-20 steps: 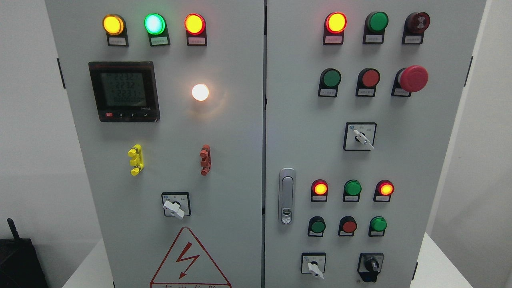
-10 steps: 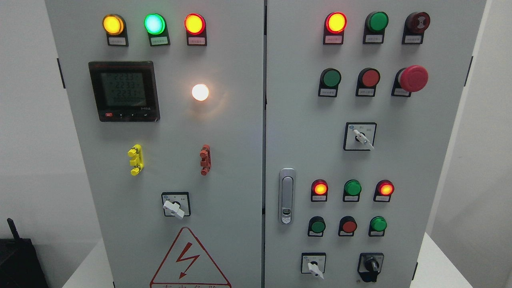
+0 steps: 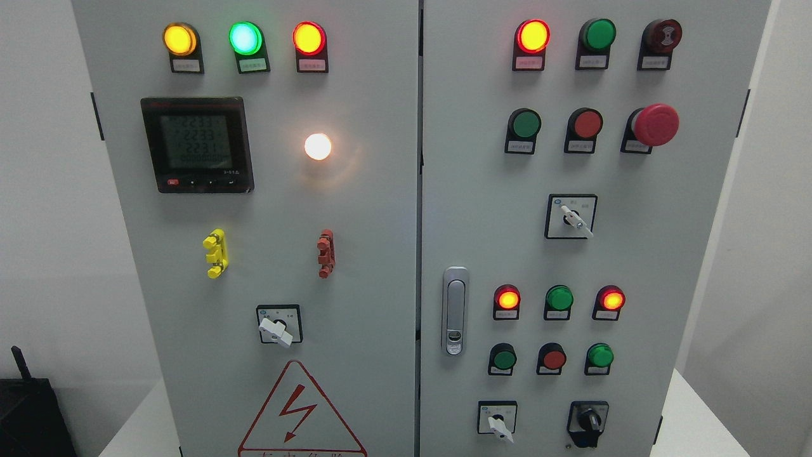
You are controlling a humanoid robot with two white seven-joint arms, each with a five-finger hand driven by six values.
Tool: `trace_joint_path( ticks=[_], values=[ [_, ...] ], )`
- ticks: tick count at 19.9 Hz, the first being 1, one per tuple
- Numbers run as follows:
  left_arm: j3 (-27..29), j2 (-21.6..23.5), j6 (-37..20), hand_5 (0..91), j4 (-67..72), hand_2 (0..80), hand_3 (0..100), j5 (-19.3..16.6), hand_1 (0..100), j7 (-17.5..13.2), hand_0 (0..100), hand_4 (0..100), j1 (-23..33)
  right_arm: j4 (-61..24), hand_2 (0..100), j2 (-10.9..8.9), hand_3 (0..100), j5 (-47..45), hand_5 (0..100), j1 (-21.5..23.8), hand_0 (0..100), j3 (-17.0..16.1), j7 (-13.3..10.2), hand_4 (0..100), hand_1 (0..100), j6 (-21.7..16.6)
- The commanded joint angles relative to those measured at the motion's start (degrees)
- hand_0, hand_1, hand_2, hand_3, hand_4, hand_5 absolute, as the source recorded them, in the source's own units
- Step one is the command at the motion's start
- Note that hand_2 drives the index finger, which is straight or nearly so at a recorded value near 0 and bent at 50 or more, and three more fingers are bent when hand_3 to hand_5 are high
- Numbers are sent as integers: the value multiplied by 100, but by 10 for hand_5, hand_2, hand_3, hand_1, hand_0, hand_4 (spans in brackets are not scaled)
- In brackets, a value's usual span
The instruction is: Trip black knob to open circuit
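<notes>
The black knob point(image 3: 588, 422) sits at the lower right of the grey cabinet's right door point(image 3: 634, 254), on a black square plate, with its handle pointing roughly downward. To its left is a white rotary switch point(image 3: 499, 424). Neither of my hands shows in the head view.
The panel carries lit red lamps point(image 3: 532, 35), green and red push buttons, a red mushroom stop button point(image 3: 654, 124), a white selector point(image 3: 574, 219) and a door latch point(image 3: 454, 310). The left door holds a meter point(image 3: 196, 143), a lit white lamp point(image 3: 317, 146) and a warning triangle point(image 3: 298, 412). A black device point(image 3: 32, 412) stands lower left.
Only the meter's digits flicker; nothing else has moved.
</notes>
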Motion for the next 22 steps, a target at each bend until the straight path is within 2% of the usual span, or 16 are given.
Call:
trace_joint_path(
  ticks=[1, 3, 5, 6, 7, 9, 10, 12, 16, 18, 22],
  values=[
    [-1, 1, -3, 0, -143, 0, 0, 0, 389, 0, 120, 0, 0, -719, 0, -151, 170, -24, 0, -18, 0, -292, 5, 94, 0, 2],
    [-1, 1, -3, 0, -143, 0, 0, 0, 389, 0, 120, 0, 0, -772, 0, -151, 278, -68, 24, -26, 0, -292, 5, 222, 0, 2],
    [-1, 1, -3, 0, -143, 0, 0, 0, 389, 0, 120, 0, 0, -851, 0, -151, 330, -138, 60, -27, 0, -292, 5, 277, 0, 11],
    [-1, 1, 6, 0, -143, 0, 0, 0, 389, 0, 120, 0, 0, -877, 0, -159, 390, -138, 100, -27, 0, -292, 5, 331, 0, 11],
    [-1, 1, -3, 0, -152, 0, 0, 0, 389, 0, 120, 0, 0, -886, 0, -159, 399, -138, 110, -35, 0, -292, 5, 336, 0, 11],
    [-1, 1, -3, 0, -143, 0, 0, 0, 389, 0, 120, 0, 0, -921, 0, -159, 568, -138, 209, -79, 0, -284, 13, 444, 0, 20],
    [-1, 1, -3, 0, -143, 0, 0, 0, 389, 0, 120, 0, 0, -913, 0, -159, 574, -138, 219, -105, 0, -283, 13, 450, 0, 28],
    [-1, 1, -3, 0, -143, 0, 0, 0, 389, 0, 120, 0, 0, -904, 0, -151, 652, -147, 301, -176, 0, -275, 22, 513, 0, 46],
    [-1, 1, -3, 0, -143, 0, 0, 0, 389, 0, 120, 0, 0, -904, 0, -151, 742, -340, 437, -334, 0, -275, 22, 614, 0, 353],
    [-1, 1, -3, 0, -143, 0, 0, 0, 389, 0, 120, 0, 0, -904, 0, -151, 799, -341, 538, -378, 0, -275, 22, 716, 0, 362],
    [-1, 1, -3, 0, -143, 0, 0, 0, 389, 0, 120, 0, 0, -895, 0, -151, 888, -341, 667, -475, 0, -266, 22, 821, 0, 432]
  ],
)
